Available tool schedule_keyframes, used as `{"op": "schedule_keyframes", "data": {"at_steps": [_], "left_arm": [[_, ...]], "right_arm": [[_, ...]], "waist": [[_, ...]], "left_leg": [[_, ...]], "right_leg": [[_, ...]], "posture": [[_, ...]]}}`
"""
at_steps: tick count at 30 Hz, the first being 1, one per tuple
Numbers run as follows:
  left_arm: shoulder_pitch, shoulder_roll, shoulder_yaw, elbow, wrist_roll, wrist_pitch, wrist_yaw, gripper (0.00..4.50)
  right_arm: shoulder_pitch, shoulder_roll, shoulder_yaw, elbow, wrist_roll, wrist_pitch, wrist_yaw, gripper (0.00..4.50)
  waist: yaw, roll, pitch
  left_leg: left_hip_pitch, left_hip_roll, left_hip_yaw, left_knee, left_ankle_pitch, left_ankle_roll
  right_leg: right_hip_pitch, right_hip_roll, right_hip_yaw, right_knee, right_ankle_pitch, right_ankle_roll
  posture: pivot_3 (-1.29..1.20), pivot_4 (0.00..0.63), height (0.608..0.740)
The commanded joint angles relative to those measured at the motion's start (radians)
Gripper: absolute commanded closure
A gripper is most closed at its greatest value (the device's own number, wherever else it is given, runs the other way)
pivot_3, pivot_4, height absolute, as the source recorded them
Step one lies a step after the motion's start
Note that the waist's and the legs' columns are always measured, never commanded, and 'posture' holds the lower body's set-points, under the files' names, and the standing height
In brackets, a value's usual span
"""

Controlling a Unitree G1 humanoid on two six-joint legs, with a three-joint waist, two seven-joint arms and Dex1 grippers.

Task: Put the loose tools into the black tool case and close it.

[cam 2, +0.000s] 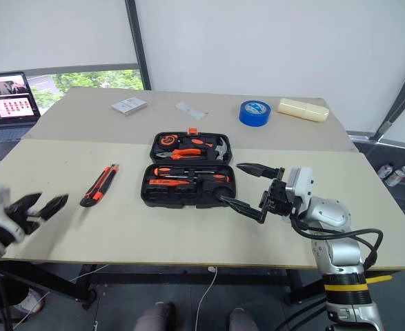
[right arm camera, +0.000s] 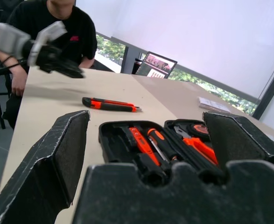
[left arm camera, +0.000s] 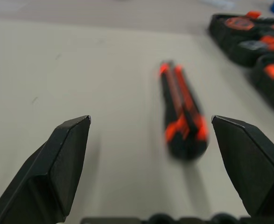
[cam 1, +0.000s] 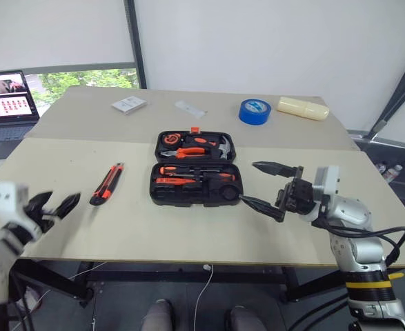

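The black tool case (cam 1: 159,193) lies open at the table's centre, with orange-and-black tools in both halves. To its left, an orange-black utility knife (cam 1: 107,183) lies loose on the table. My left gripper (cam 1: 56,204) hovers open near the table's front left edge, short of the knife, with nothing between its fingers. In the left wrist view the knife (left arm camera: 183,116) lies ahead between the spread fingers. My right gripper (cam 1: 250,182) stands open just right of the case, pointing toward it. The case (right arm camera: 109,140) sits right in front of that gripper's fingers.
A large blue tape roll (cam 1: 255,111), a cream block (cam 1: 303,108) and two white cards (cam 1: 129,104) lie at the table's far side. A laptop (cam 1: 7,103) stands at the far left. A person in a black shirt (right arm camera: 76,28) sits beyond the table's left end.
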Motion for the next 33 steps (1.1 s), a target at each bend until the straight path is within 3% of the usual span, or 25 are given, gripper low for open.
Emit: {"op": "schedule_keyframes", "data": {"at_steps": [1,6,10,13,15,19,21,23,26,33], "left_arm": [[-0.124,0.016,-0.092,0.085,0.086,0.05,0.082,0.05],[-0.262,-0.01,-0.208,0.265,0.164,0.045,0.087,0.05],[-0.338,-0.028,-0.29,0.393,0.202,0.049,0.011,1.21],[-0.352,-0.021,-0.317,0.429,0.228,0.041,-0.028,2.45],[-0.338,-0.008,-0.299,0.42,0.226,0.011,-0.056,2.8],[-0.344,-0.01,-0.24,0.406,0.191,-0.291,-0.226,2.8],[-0.353,-0.004,-0.252,0.352,0.14,-0.395,-0.427,2.8],[-0.373,0.011,-0.313,0.304,0.117,-0.458,-0.634,2.8],[-0.446,0.02,-0.469,0.303,0.209,-0.554,-0.821,2.8],[-0.656,-0.092,-0.729,0.459,0.508,-0.747,-0.786,2.8]], "right_arm": [[-0.022,-0.001,-0.005,-0.029,0.012,0.01,-0.012,0.0],[-0.031,-0.003,0.0,-0.044,0.019,0.031,-0.022,0.0],[-0.027,-0.018,0.009,-0.074,0.037,0.079,-0.014,0.0],[-0.025,-0.025,0.011,-0.091,0.044,0.1,-0.012,0.0],[-0.027,-0.027,0.005,-0.105,0.045,0.108,-0.02,0.0],[-0.022,-0.033,-0.008,-0.117,0.043,0.112,-0.028,0.0],[-0.017,-0.047,-0.016,-0.113,0.041,0.109,-0.023,0.0],[-0.013,-0.065,-0.029,-0.104,0.041,0.106,-0.014,0.0],[-0.009,-0.1,-0.046,-0.08,0.038,0.101,0.008,0.0],[0.021,-0.146,-0.047,-0.109,0.062,0.152,0.029,0.0]], "waist": [[-0.005,0.0,0.0],[-0.014,0.0,0.0],[-0.012,0.0,0.0],[-0.005,0.0,0.0],[-0.003,0.0,0.0],[-0.004,0.0,0.0],[0.002,-0.002,0.001],[0.009,-0.002,0.001],[0.016,-0.001,0.001],[0.01,-0.001,0.001]], "left_leg": [[-0.001,0.0,0.0,-0.001,0.002,0.004],[-0.001,0.0,-0.001,-0.003,0.003,0.006],[-0.002,0.0,-0.001,-0.002,0.003,0.005],[-0.002,0.0,-0.001,-0.001,0.002,0.004],[-0.002,0.0,-0.001,0.0,0.001,0.002],[-0.002,0.0,-0.001,0.0,0.001,0.002],[-0.005,0.0,-0.001,0.0,0.002,0.002],[-0.005,0.0,-0.001,0.0,0.002,0.002],[-0.006,-0.001,-0.001,0.001,0.001,0.002],[-0.006,-0.001,-0.001,0.002,0.004,0.005]], "right_leg": [[-0.001,0.001,0.0,0.0,-0.001,0.0],[-0.002,0.003,0.001,0.002,-0.002,0.0],[-0.002,0.002,0.0,0.002,-0.002,0.0],[-0.001,0.002,0.0,0.002,-0.002,0.0],[-0.001,0.001,0.0,0.002,-0.002,0.0],[-0.002,0.002,0.0,0.002,-0.002,0.0],[-0.004,0.002,0.0,0.002,-0.002,-0.001],[-0.003,0.001,0.0,0.001,-0.002,-0.001],[-0.002,0.0,-0.001,-0.002,-0.001,0.0],[-0.002,0.001,0.001,-0.001,-0.001,0.002]], "posture": [[0.0,0.15,0.74],[0.0,0.15,0.74],[0.0,0.15,0.74],[0.0,0.15,0.74],[0.0,0.15,0.74],[0.0,0.15,0.74],[0.0,0.15,0.74],[0.0,0.15,0.74],[0.0,0.15,0.74],[0.0,0.15,0.74]]}}
